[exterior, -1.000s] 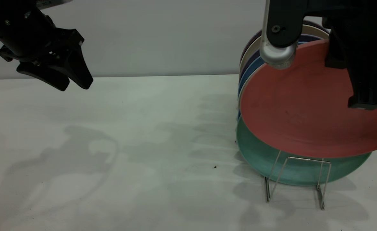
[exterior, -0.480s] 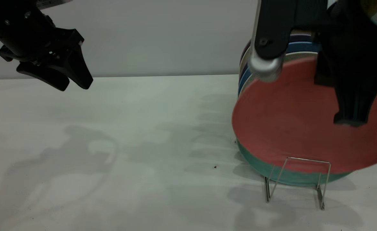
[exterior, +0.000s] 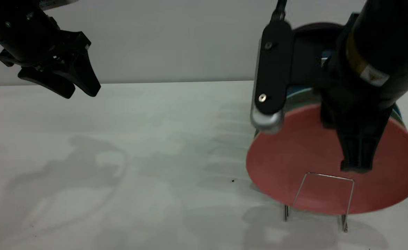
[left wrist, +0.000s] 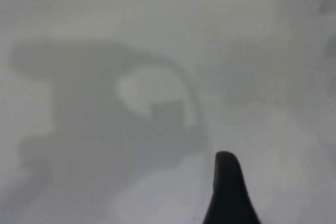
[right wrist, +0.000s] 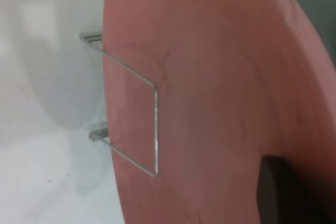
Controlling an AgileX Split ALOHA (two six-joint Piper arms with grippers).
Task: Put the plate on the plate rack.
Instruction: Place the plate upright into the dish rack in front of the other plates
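Left pincer: mine, parked high over the left end of the bench, unmoved over the past second. Its dark fingers hang released with a gap between the tips and carry nothing. Its wrist view shows only one fingertip and shadow on the bare surface.

Plate: salmon-pink, clenched at its upper edge by my right pincer, one finger lying across its front face. Change noted: a second ago it hung high and tilted, with the mint-green plate showing below it; now it is lowered and stands nearly upright just behind the front wire loop of the plate rack, covering all but the upper rim of the green plate. Its lower rim is a little above the loop's feet. Judgement: the plate is entering the front slot, the placing step near its end, release not yet made.

Hidden or unclear:
- whether the lower rim rests on the rack base or hangs just above it; I cannot tell;
- the rear finger of the right pincer, behind the plate;
- the other racked plates, only a sliver of coloured edge beside my right arm;
- the rack behind its first loop;
- the plate's right side, close to the picture's border.
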